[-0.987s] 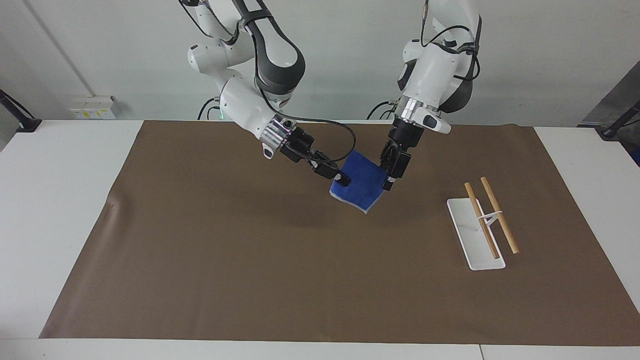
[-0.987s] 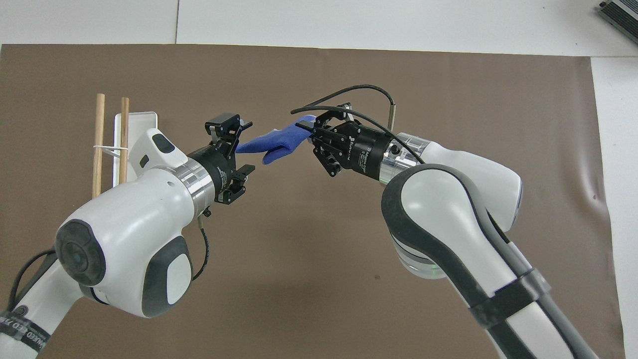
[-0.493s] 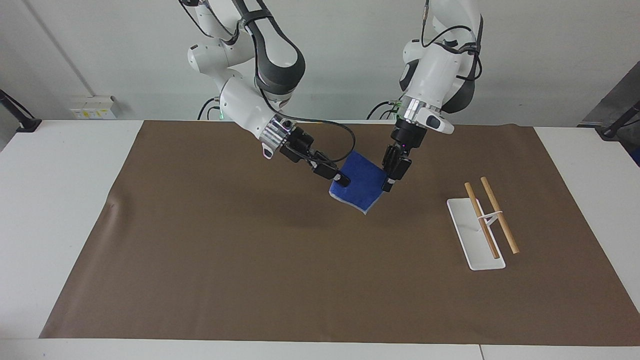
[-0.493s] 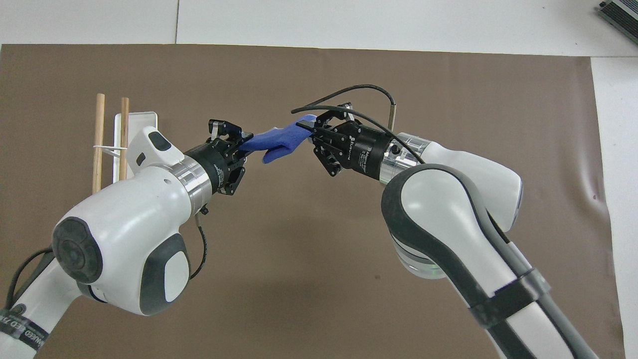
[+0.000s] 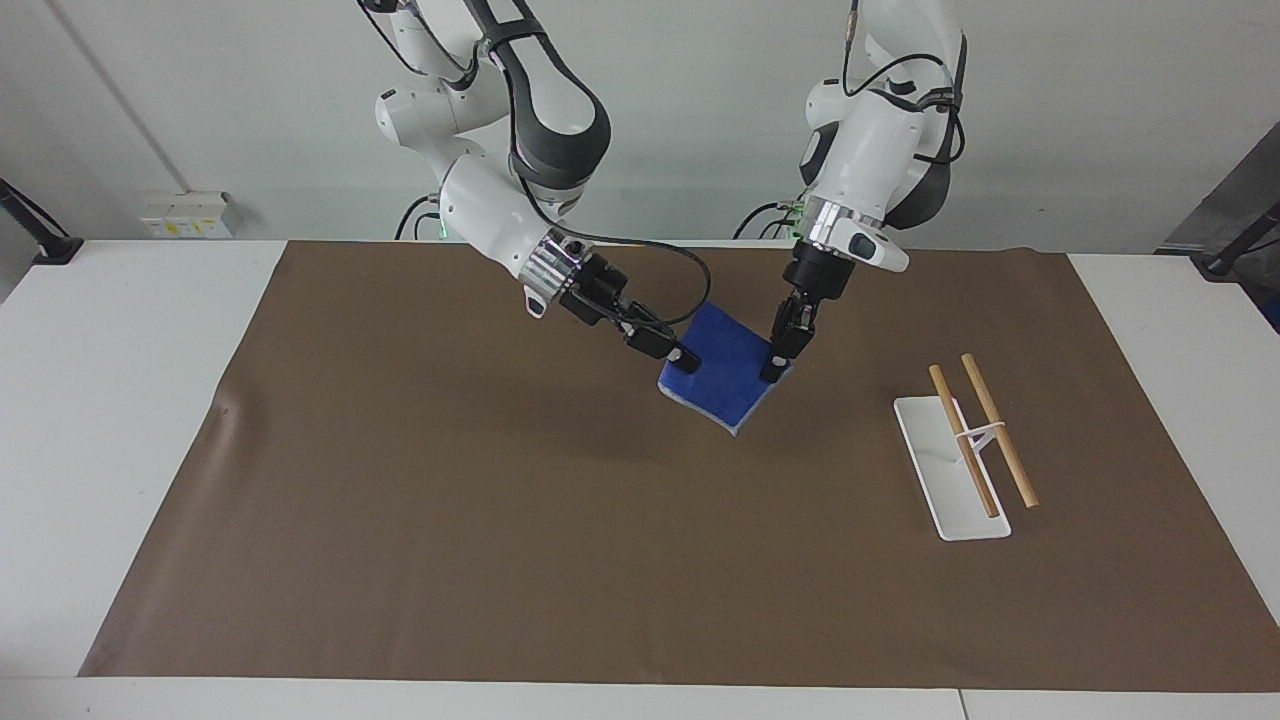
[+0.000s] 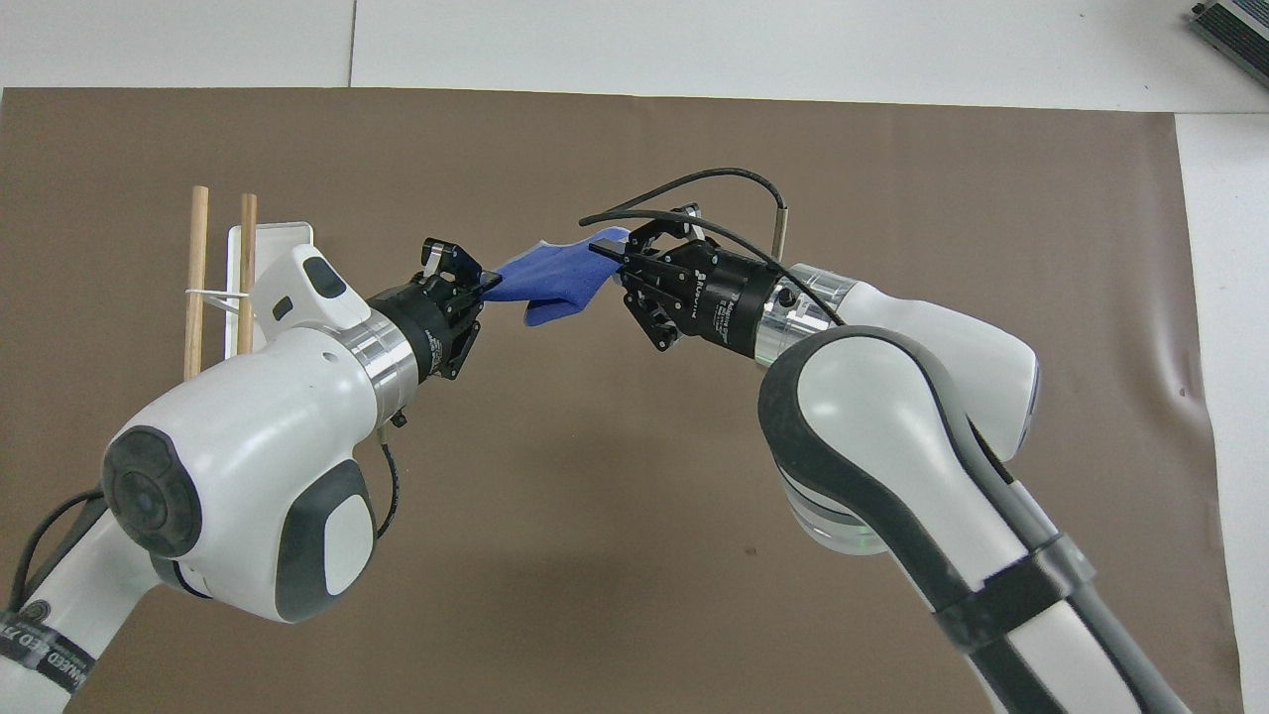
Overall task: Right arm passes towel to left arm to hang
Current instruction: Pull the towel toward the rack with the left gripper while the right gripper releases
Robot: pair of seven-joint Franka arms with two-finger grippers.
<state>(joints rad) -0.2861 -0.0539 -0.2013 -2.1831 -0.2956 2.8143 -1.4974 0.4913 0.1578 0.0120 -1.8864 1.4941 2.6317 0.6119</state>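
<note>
Right pincer [image 5: 686,360]: clamped on one edge of the towel [image 5: 728,365], up in the air over the middle of the brown mat [image 5: 500,520]; a black cable loops from its wrist over the towel.
Left pincer [image 5: 774,370]: closed on the towel's other edge, reaching down at a slant from its white arm; in the overhead view it [image 6: 483,285] pinches the cloth's end.
Towel: bright blue, pale edging along its lower side, held between the two pincers clear of the table [image 5: 120,400], one corner drooping toward the mat; from overhead it [image 6: 555,280] shows as a folded band between both wrists.
Rack base [image 5: 940,480]: a white oblong plate lying on the mat toward the left arm's end of the table, well apart from the towel.
Wooden rods [image 5: 985,432]: two pale rods side by side, held above the base by a thin white bracket at their middle; overhead they [image 6: 220,288] run away from the robots.
Mat: dull brown sheet covering most of the table, a small crease near the right arm's end.
Table: white, bare margins showing at both ends and along the edge farthest from the robots.
Room: pale wall at the robots' backs, a socket strip [image 5: 185,213] low on it at the right arm's end, dark clamps [image 5: 40,235] at both table corners.
</note>
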